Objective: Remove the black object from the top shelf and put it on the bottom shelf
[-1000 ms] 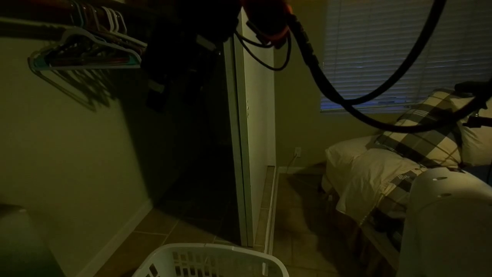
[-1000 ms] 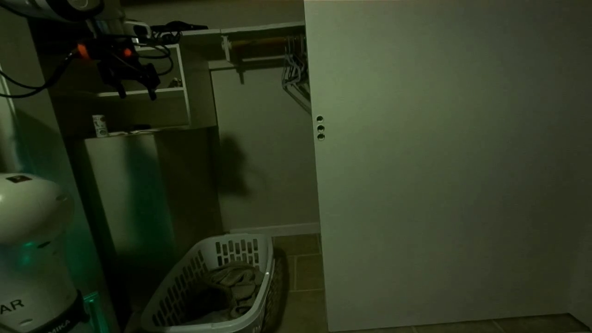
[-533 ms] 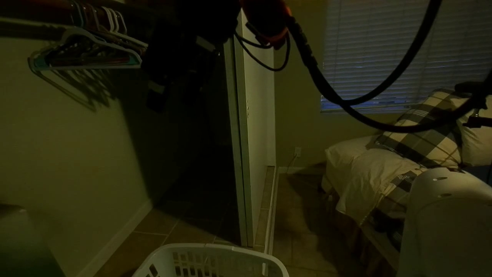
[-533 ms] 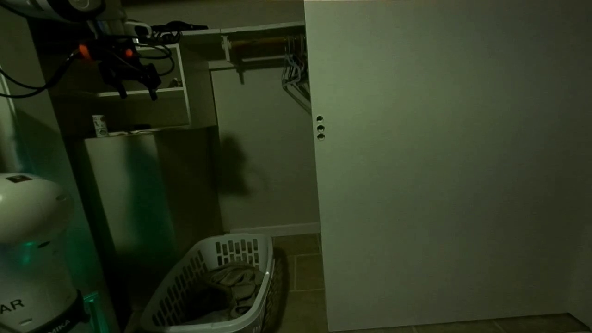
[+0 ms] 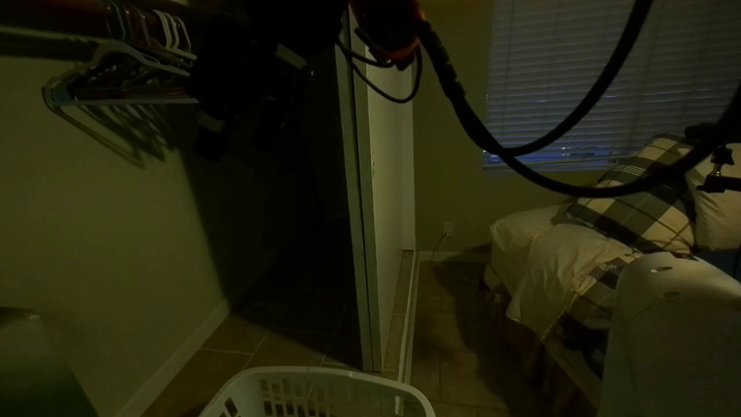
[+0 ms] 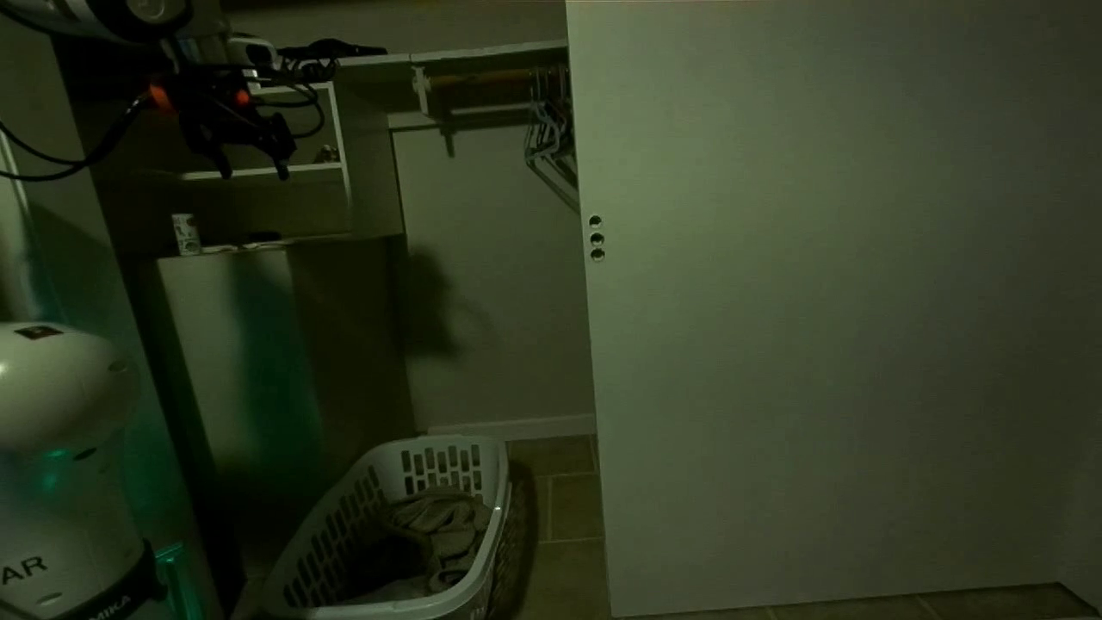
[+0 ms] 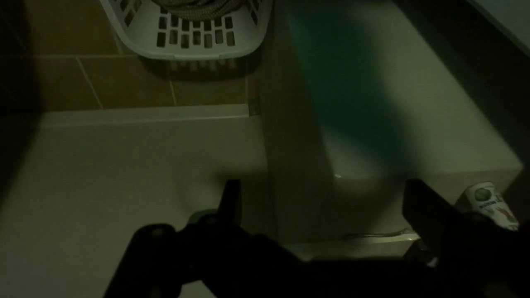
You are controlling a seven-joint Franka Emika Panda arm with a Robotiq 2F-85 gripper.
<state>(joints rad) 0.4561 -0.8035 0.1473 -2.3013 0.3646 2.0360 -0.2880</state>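
Observation:
A black object (image 6: 344,48) lies on the top shelf (image 6: 491,52) in an exterior view; its left part is crowded by the arm's cables. The bottom shelf (image 6: 323,237) holds a small dark item (image 6: 263,236). My gripper (image 6: 255,172) hangs fingers down in front of the shelf unit, below the black object's level and apart from it. In the other camera's picture the gripper (image 5: 237,139) is a dark shape beside the hangers. In the wrist view the gripper (image 7: 324,182) has its fingers wide apart with nothing between them. The black object is out of view there.
A white printed can (image 6: 186,234) stands on the bottom shelf. A middle shelf (image 6: 314,168) holds a small item. Hangers (image 6: 551,138) hang from a rod, and a sliding door (image 6: 826,310) covers the right. A laundry basket (image 6: 499,517) with cloth stands on the floor.
The gripper and its cable have shifted left and slightly up in an exterior view. The gripper's shadow on the closet wall moved a little. The black object and shelves have not moved.

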